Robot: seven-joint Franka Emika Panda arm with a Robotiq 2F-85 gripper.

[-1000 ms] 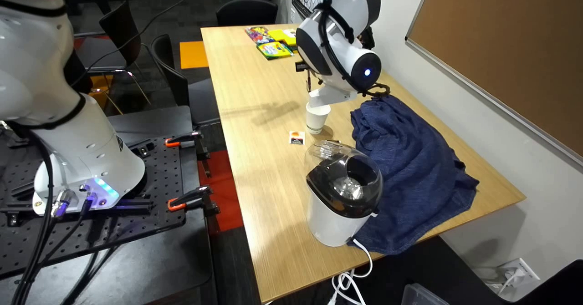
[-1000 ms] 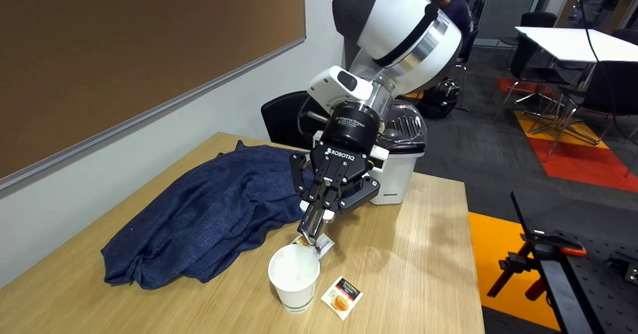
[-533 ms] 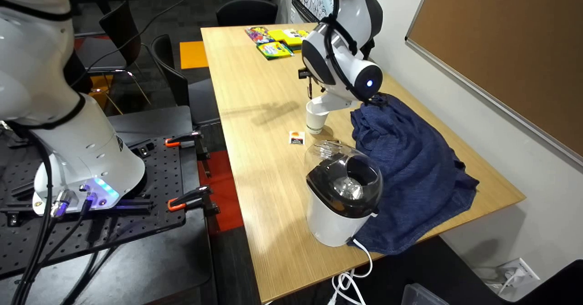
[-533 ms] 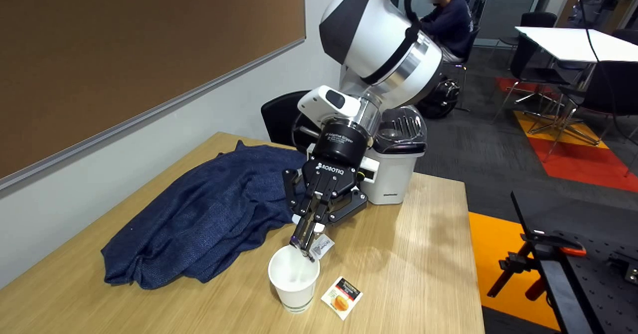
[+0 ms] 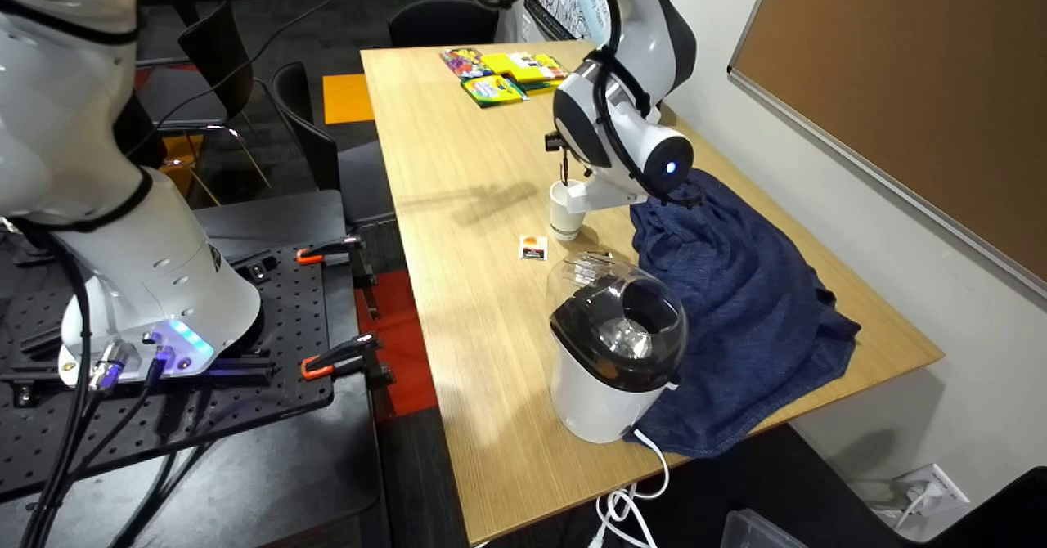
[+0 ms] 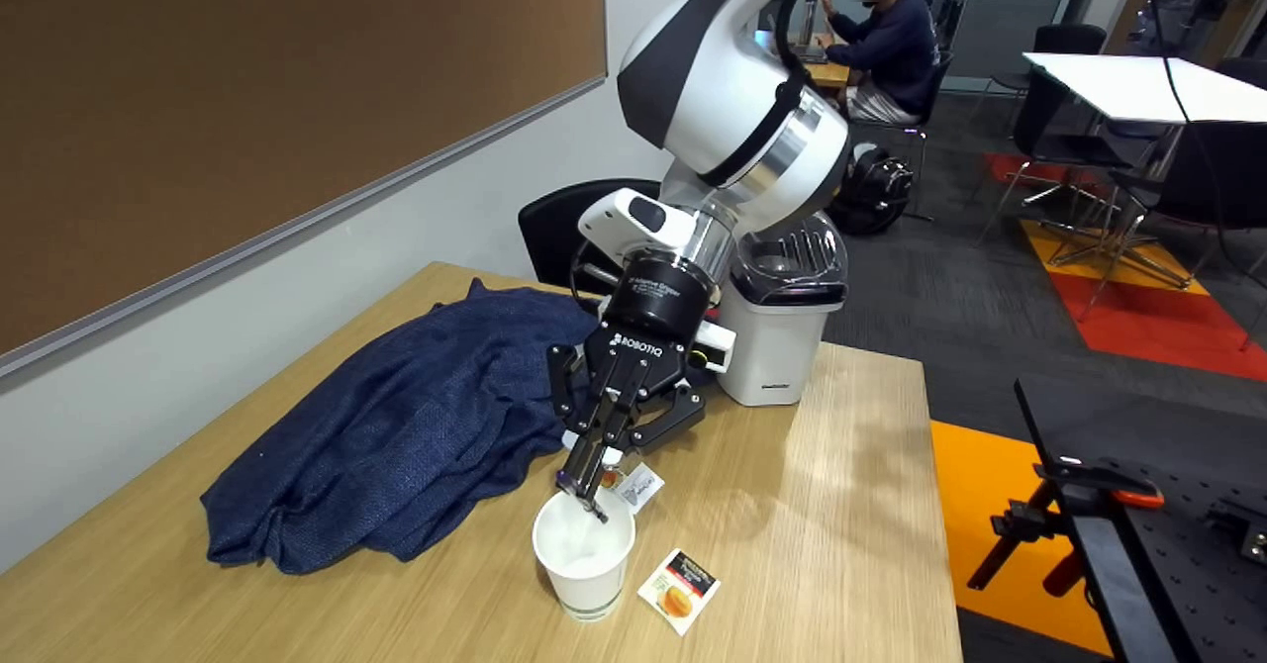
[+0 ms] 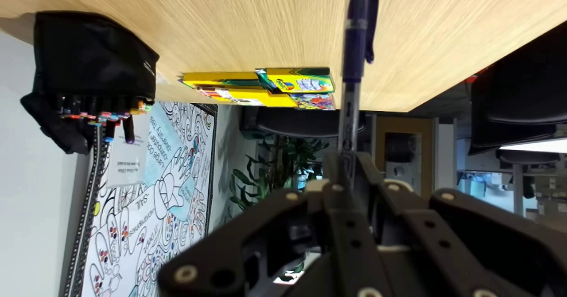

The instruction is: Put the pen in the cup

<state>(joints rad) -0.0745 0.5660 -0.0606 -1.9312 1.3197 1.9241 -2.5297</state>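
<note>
The white cup (image 6: 586,584) stands upright on the table in an exterior view; it also shows in an exterior view (image 5: 564,222), partly hidden by the arm's white bracket. The gripper (image 6: 579,487) is tilted downward, with its fingertips over the cup's far rim. In the wrist view the gripper (image 7: 351,158) is closed on a clear and dark purple pen (image 7: 354,53), whose purple end extends away from the fingers. A small dark tip shows over the cup's mouth in an exterior view; I cannot tell whether it is pen or fingertip. The wrist view does not show the cup.
A dark blue cloth (image 6: 426,435) and a white machine with a black top (image 6: 782,346) stand near the cup. A paper packet (image 6: 680,591) lies beside the cup, another (image 6: 641,485) behind it. Yellow boxes (image 5: 495,90) and a black holder of markers (image 7: 93,57) are farther along.
The gripper has moved from beside the cup's rim to over its mouth, leftward and slightly lower in an exterior view. The cup has not moved.
</note>
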